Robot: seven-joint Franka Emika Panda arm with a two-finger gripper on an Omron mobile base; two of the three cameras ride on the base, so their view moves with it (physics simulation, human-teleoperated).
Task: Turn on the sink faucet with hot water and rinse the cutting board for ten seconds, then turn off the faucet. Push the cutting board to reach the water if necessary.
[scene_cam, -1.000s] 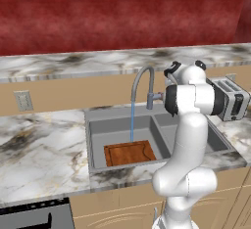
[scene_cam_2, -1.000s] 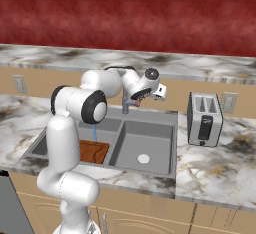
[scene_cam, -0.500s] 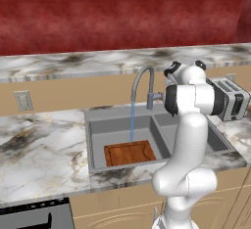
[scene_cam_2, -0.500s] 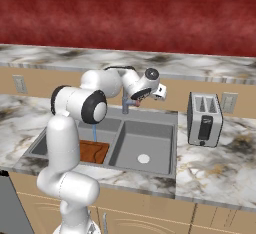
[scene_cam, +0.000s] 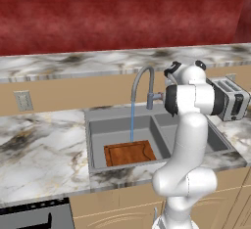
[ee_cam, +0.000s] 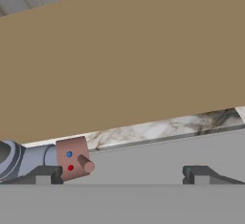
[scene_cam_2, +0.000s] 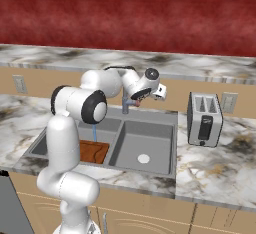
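The gripper (ee_cam: 122,173) hangs with its two dark fingertips (ee_cam: 45,174) spread wide and nothing between them; the left tip sits just beside the reddish lever end (ee_cam: 72,157) of the sink faucet (scene_cam: 143,87), which carries one blue dot and one red dot, though whether the tip actually touches it is hard to tell from so close. In the right base view the gripper (scene_cam_2: 134,101) is to the right of the faucet, above the back of the right basin. One thin blue stream of water (scene_cam: 132,120) drops straight from the arched spout and lands at the back edge of the one cutting board (scene_cam: 129,152), which lies flat on the floor of the left basin, against its front wall. The sink (scene_cam: 96,120) has two basins; the right one holds a single round pale drain (scene_cam_2: 143,158). Marbled countertop (scene_cam: 39,145) surrounds the sink, with one toaster (scene_cam_2: 204,119) standing well to the right, a tan backsplash behind and a red wall above. The left counter stretch is open.
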